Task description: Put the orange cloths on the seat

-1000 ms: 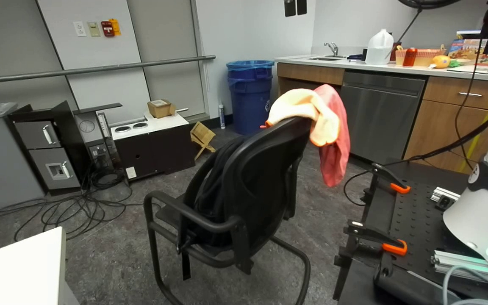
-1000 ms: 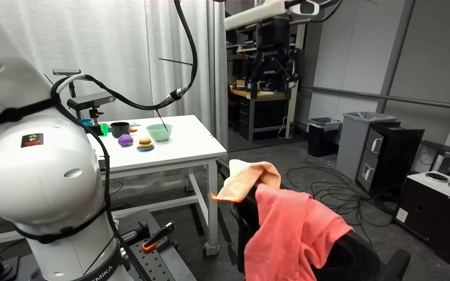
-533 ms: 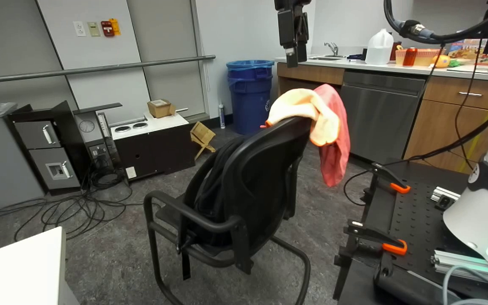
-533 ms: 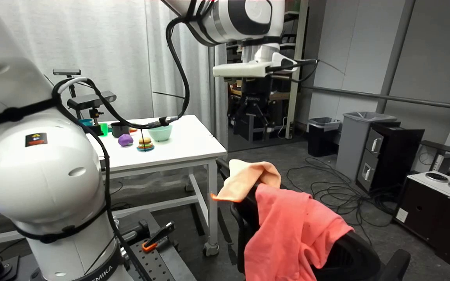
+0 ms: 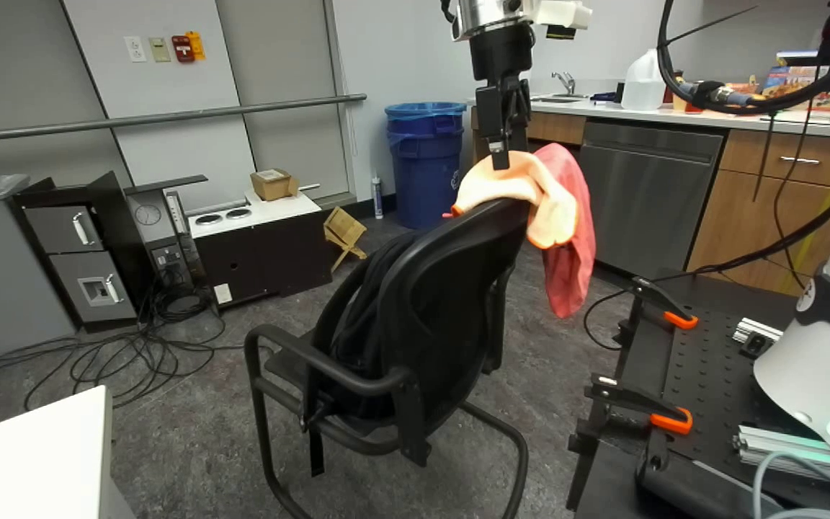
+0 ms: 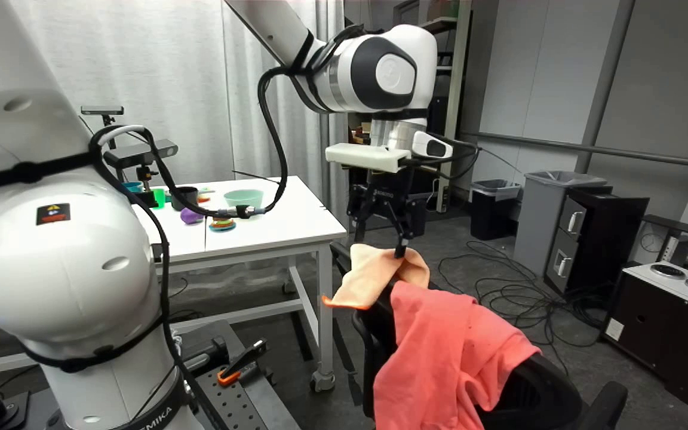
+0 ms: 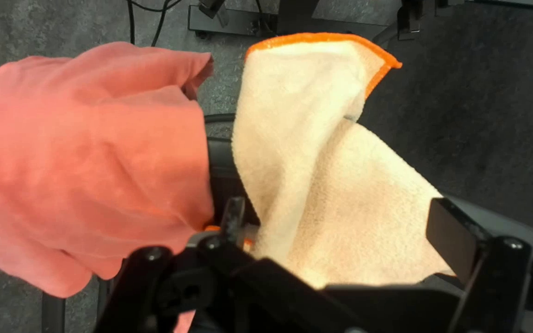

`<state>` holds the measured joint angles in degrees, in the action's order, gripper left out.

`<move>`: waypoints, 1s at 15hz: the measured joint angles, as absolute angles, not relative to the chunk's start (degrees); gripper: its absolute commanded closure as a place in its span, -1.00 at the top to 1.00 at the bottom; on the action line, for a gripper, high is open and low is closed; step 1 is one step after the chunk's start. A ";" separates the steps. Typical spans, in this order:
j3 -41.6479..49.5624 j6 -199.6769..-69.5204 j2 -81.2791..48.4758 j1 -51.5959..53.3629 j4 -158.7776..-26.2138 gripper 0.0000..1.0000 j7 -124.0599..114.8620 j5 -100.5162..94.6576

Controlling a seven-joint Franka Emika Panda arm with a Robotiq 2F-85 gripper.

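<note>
The pale yellow-orange cloth (image 5: 501,184) hangs over the top of the black chair's backrest (image 5: 451,317). It also shows in the wrist view (image 7: 289,120). The salmon pink-red cloth (image 6: 439,352) drapes over the same backrest beside it, left in the wrist view (image 7: 90,148). My gripper (image 6: 380,243) points down at the pale cloth, jaws wide apart and nothing held. In the wrist view the pale cloth lies between and below the fingertips; I cannot tell if they touch it. The seat (image 5: 287,369) shows only at its edge; the backrest and a black bag hide most.
The black bag (image 5: 357,324) sits against the backrest's front. Chair armrests (image 5: 328,367) stand at the sides. A white table (image 6: 272,221) with a bowl and toys stands behind. A toy stove (image 5: 256,238) and loose cables (image 5: 134,360) are on the floor.
My gripper has come down from high above the chair to the top of the pale cloth, staying open. Both cloths and the chair have not moved.
</note>
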<state>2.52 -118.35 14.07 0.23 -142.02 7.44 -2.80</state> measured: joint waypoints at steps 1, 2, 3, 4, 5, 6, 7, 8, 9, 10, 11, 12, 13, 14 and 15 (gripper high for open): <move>2.70 -118.94 13.50 0.01 -142.13 0.45 7.33 -2.80; 2.89 -119.50 12.98 -0.24 -142.16 0.31 7.33 -2.80; 3.06 -120.00 12.47 -0.52 -142.16 0.12 7.32 -2.75; 3.24 -120.48 12.03 -0.72 -142.15 -0.03 7.31 -2.58; 3.44 -120.62 11.64 -0.85 -142.09 -0.20 7.30 -2.10; 3.61 -120.63 11.31 -0.94 -142.01 -0.34 7.31 -1.58; 3.71 -120.63 11.05 -1.00 -141.93 -0.47 7.30 -1.25; 3.76 -120.63 10.90 -1.02 -141.87 -0.65 7.30 -0.92; 3.76 -120.63 10.86 -1.02 -141.75 -0.78 7.30 -0.57; 3.76 -120.63 10.86 -1.02 -141.50 -0.95 7.30 -0.40; 3.76 -120.63 10.87 -1.02 -141.13 -1.00 7.26 -0.22; 3.76 -120.63 10.88 -1.02 -140.59 -1.00 7.25 0.05; 3.75 -120.63 10.91 -1.02 -139.81 -1.00 7.21 0.38; 3.72 -120.64 10.94 -1.02 -138.91 -1.00 7.06 0.55; 3.68 -120.68 10.97 -1.02 -137.83 -0.99 6.49 0.57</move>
